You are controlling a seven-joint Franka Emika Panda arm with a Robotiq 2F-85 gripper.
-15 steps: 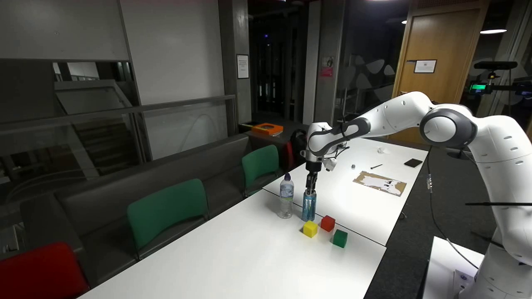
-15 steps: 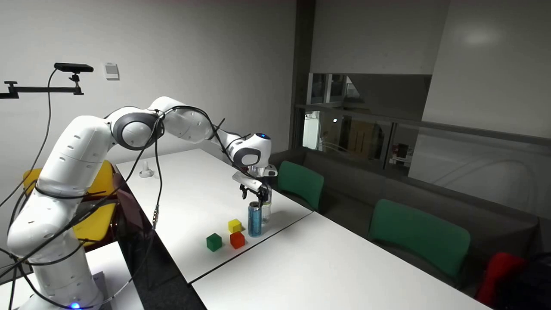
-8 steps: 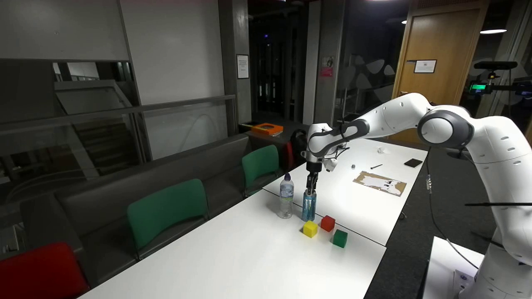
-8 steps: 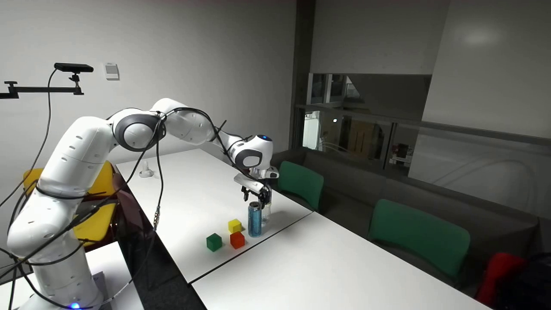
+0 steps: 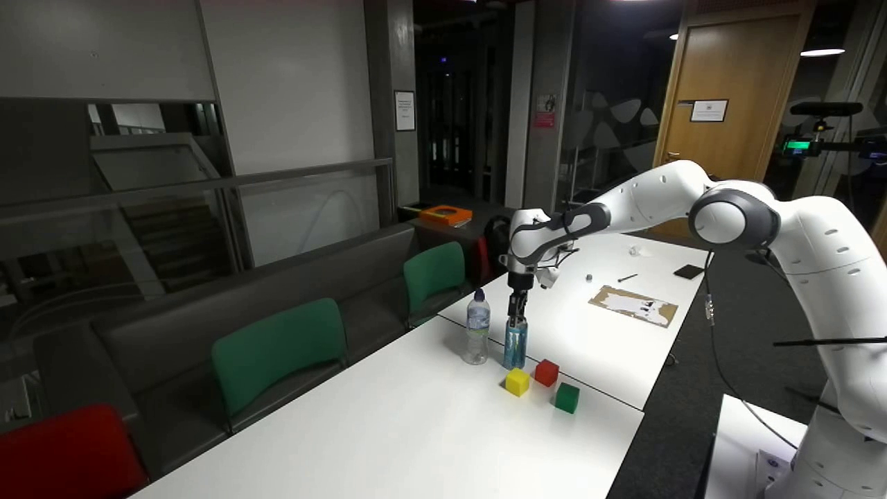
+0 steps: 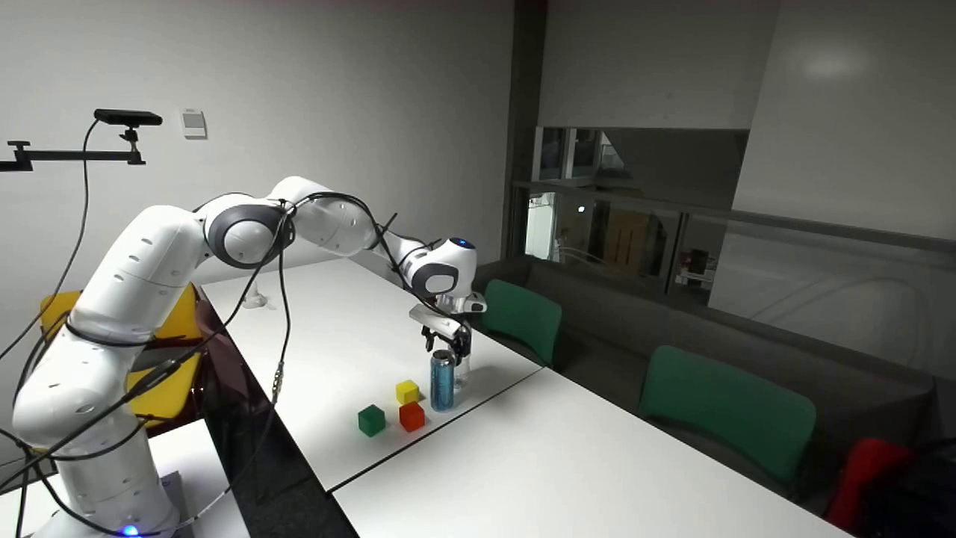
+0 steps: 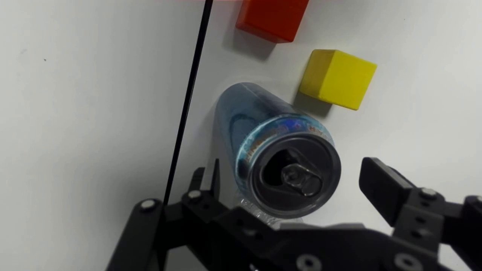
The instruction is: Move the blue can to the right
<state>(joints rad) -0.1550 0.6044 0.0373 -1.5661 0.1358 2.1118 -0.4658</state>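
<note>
The blue can (image 5: 515, 348) stands upright on the white table, and it also shows in an exterior view (image 6: 442, 385). In the wrist view the blue can (image 7: 244, 113) has its silver top with an opened tab towards the camera. My gripper (image 7: 290, 174) is open, with one finger on each side of the can's top and gaps between fingers and can. In an exterior view the gripper (image 5: 517, 313) is right at the can's top; it also shows in an exterior view (image 6: 447, 345) just behind the top.
A clear bottle with a dark blue cap (image 5: 477, 333) stands close beside the can. A yellow block (image 5: 517, 382), a red block (image 5: 547, 373) and a green block (image 5: 567, 398) lie near the can's base. A dark seam (image 7: 187, 99) between tables runs beside the can.
The arm has sunk slightly and its elbow has come down. The gripper has shifted a little at the can's top. The can, bottle and blocks have not moved.
</note>
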